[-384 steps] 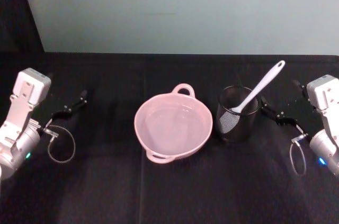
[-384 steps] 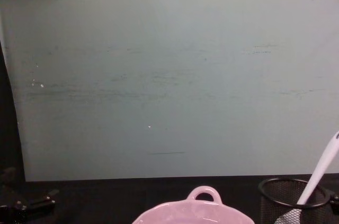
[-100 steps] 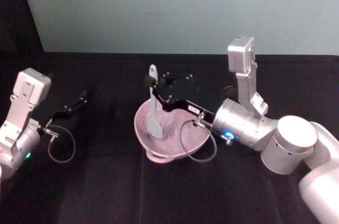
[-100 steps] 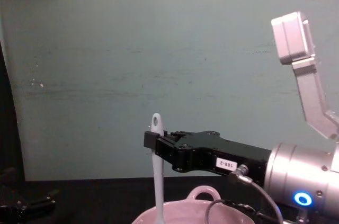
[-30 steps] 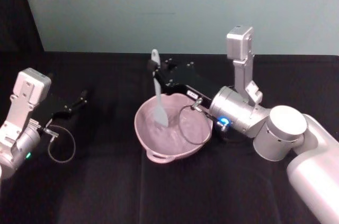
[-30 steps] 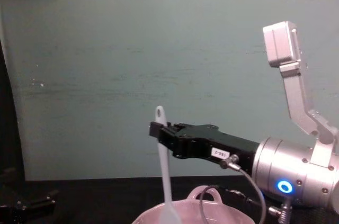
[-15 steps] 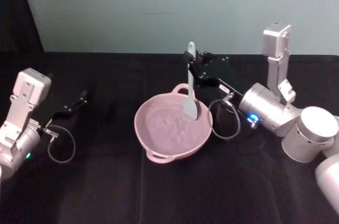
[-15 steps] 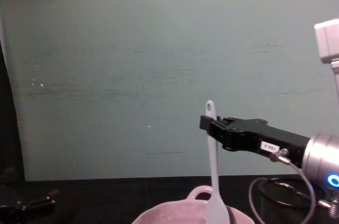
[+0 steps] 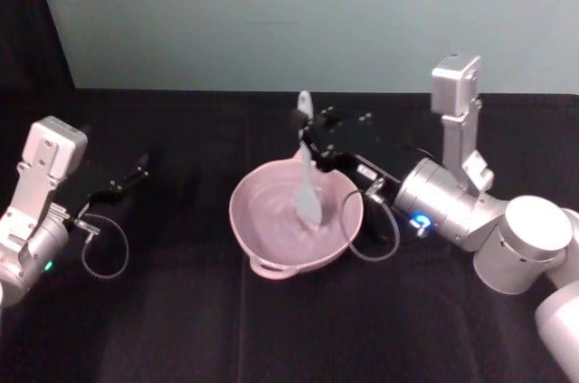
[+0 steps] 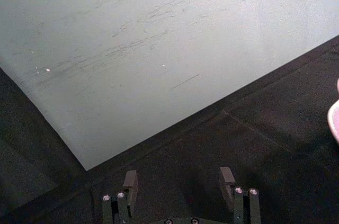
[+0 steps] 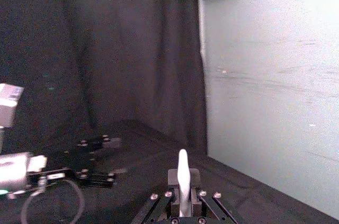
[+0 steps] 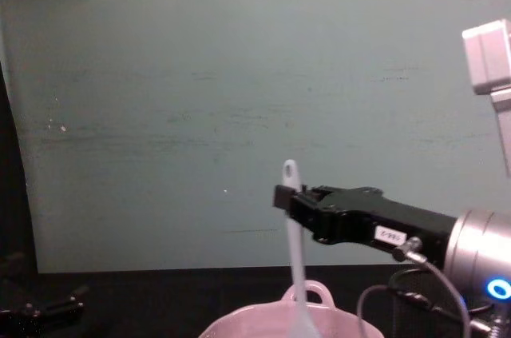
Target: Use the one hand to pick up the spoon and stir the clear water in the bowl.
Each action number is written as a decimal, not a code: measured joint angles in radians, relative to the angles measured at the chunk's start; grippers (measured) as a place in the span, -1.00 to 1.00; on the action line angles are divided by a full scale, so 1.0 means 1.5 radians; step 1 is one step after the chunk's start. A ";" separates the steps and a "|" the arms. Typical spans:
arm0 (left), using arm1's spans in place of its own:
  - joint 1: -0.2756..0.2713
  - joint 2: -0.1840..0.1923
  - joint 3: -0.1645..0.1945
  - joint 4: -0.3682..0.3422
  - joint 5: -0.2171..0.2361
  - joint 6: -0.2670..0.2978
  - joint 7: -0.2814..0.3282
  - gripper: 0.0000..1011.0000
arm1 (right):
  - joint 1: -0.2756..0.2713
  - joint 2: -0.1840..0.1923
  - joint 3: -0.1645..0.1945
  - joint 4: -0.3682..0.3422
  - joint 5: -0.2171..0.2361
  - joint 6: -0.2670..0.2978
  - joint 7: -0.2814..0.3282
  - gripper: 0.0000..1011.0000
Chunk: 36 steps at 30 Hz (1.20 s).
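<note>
The right gripper [image 9: 306, 128] is reaching in from the right side, over the back rim of the pink bowl [image 9: 237, 220]. Its black fingers are squeezing tight on the thin handle of the white spoon [image 9: 306, 170], near the top. The end of the handle, with its little hole, is sticking up above the fingers.

In the chest view, the right gripper [image 12: 281, 196] is holding the spoon [image 12: 294, 250] almost straight up and down, and the flat end is going down inside the pink bowl [image 12: 239, 326]. From the head view, the flat blade is sitting in the clear water [image 9: 271, 220], a bit to the right of the bowl's middle. In the right wrist view, the spoon [image 11: 182, 173] is poking up between the two fingers.

The bowl is sitting in the middle of the black table [image 9: 271, 329], with one loop handle pointing to the front.

The left gripper [image 9: 136, 170] is resting far off at the left side of the table, well apart from the bowl. In the left wrist view, the left gripper [image 10: 178, 181] is holding its fingers wide apart, with nothing between them.
</note>
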 joint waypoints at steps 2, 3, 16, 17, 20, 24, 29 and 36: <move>0.000 0.000 0.000 0.000 0.000 0.000 0.000 1.00 | -0.001 -0.004 -0.006 -0.002 0.001 0.001 0.005 -0.77; 0.000 0.000 0.000 0.000 0.000 0.000 0.000 1.00 | -0.001 -0.006 -0.009 -0.002 0.002 0.002 0.009 -0.77; 0.000 0.000 0.000 0.000 0.000 0.000 0.000 1.00 | 0.034 -0.051 -0.047 0.046 0.013 -0.016 0.035 -0.77; 0.000 0.000 0.000 0.000 0.000 0.000 0.000 1.00 | 0.041 -0.058 -0.047 0.059 0.014 -0.022 0.035 -0.77; 0.000 0.000 0.000 0.000 0.000 0.000 0.000 1.00 | 0.050 -0.066 -0.045 0.079 0.015 -0.031 0.035 -0.77; 0.000 0.000 0.000 0.000 0.000 0.000 0.000 1.00 | 0.067 -0.077 -0.033 0.118 0.016 -0.050 0.030 -0.77; 0.000 0.000 0.000 0.000 0.000 0.000 0.000 1.00 | 0.072 -0.075 -0.016 0.133 0.016 -0.059 0.018 -0.77; 0.000 0.000 0.000 0.000 0.000 0.000 0.000 1.00 | 0.049 -0.049 0.015 0.102 0.015 -0.060 -0.004 -0.77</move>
